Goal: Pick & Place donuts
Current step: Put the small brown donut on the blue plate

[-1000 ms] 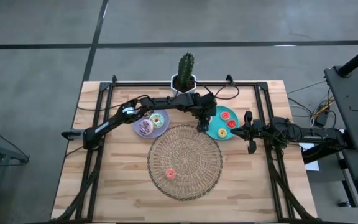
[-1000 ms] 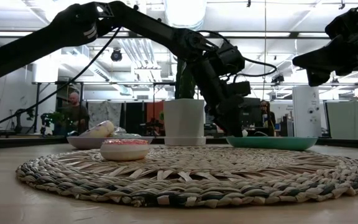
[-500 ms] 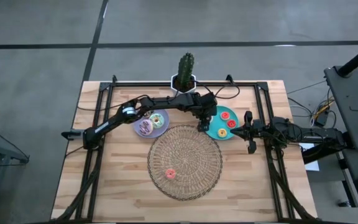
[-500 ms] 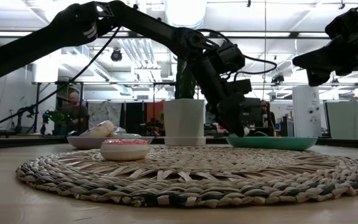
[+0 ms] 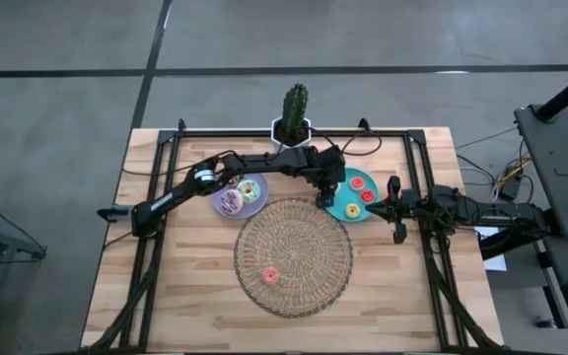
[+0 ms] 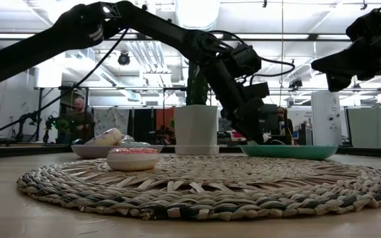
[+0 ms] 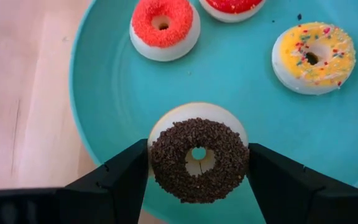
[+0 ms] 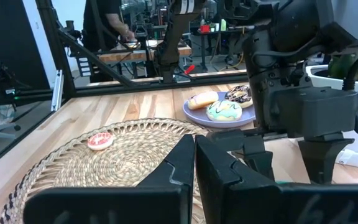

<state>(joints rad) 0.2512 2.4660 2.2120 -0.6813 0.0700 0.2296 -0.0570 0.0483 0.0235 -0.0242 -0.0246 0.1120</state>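
My left gripper (image 7: 199, 163) (image 5: 321, 200) reaches over the teal plate (image 7: 104, 93) (image 5: 343, 209) and is shut on a small dark brown sprinkled donut (image 7: 199, 158). On the same plate lie an orange-red donut (image 7: 165, 25), a red donut (image 7: 232, 5) and a yellow donut (image 7: 314, 56). A pink donut (image 5: 270, 275) (image 6: 132, 158) rests flat on the woven mat (image 5: 294, 256). The lavender plate (image 5: 254, 207) carries a white-green donut (image 5: 248, 188) and a brown-white donut (image 5: 231, 202). My right gripper (image 8: 194, 155) (image 5: 373, 207) hovers shut at the teal plate's right side. My left gripper pinches the dark brown donut by its outer rim (image 7: 155, 163), one finger (image 7: 126, 177) on each side of the ring. The fingers slant down from the table's left. The donut sits tilted over the teal plate, iced face up toward the wrist; I cannot tell whether its lower edge touches the plate.
A potted cactus in a white pot (image 5: 294, 126) (image 6: 196, 129) stands at the table's far edge, just behind the plates. A black frame (image 5: 166, 148) runs around the tabletop. Bare wood (image 5: 146, 296) lies left and right of the mat.
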